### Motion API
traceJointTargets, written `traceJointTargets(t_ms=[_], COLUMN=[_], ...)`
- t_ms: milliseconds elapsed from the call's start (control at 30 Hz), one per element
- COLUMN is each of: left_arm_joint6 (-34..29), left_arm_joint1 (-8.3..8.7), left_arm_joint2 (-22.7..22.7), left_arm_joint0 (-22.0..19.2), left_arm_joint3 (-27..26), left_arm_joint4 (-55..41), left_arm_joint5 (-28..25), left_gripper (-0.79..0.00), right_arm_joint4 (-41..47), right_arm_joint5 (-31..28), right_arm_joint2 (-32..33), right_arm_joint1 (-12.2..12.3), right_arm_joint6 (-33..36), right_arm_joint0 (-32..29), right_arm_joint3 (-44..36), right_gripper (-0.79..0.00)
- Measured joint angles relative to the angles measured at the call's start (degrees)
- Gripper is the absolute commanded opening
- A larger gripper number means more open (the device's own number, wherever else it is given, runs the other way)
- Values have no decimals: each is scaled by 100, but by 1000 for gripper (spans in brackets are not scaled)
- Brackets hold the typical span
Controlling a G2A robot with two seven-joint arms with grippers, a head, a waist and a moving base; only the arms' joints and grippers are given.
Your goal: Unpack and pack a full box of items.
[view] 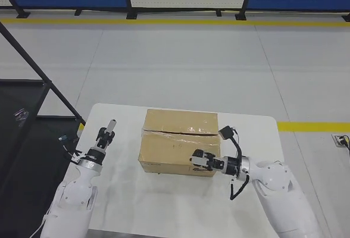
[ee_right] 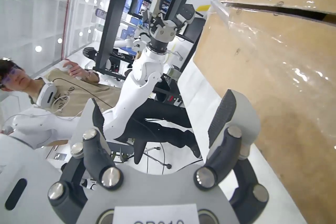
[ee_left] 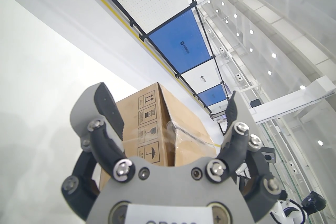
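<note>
Top view: taped brown cardboard box (view: 178, 143) sits shut on white counter (view: 121, 196), right pincer (view: 194, 159) wide open and empty above box's top near its near right edge, left pincer (view: 111, 127) open, empty, well apart from box; risk: a finger shoves the box rather than catching the taped seam.

The scene is bright and evenly lit from above by rows of round ceiling lamps (ee_left: 273, 55), so the box (view: 178, 143) casts only a soft, short shadow on the white surface (view: 163, 202). The clear tape (ee_right: 302, 74) on the box gives glare spots, and in both wrist views straight lines bend only slightly toward the edges.
</note>
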Motion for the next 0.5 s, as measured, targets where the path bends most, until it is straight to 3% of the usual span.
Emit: traceJointTargets(t_ms=[133, 500], left_arm_joint6=[23, 54], left_arm_joint1=[2, 17], left_arm_joint2=[12, -38], left_arm_joint0=[19, 80], left_arm_joint3=[-40, -42], left_arm_joint4=[-2, -76], left_arm_joint5=[9, 27], left_gripper=[0, 0], right_arm_joint4=[-316, -87], right_arm_joint5=[165, 835], right_arm_joint2=[-318, -745], right_arm_joint1=[-47, -122], right_arm_joint6=[-469, -690], right_arm_joint0=[159, 512], right_arm_joint3=[147, 475], right_gripper=[0, 0])
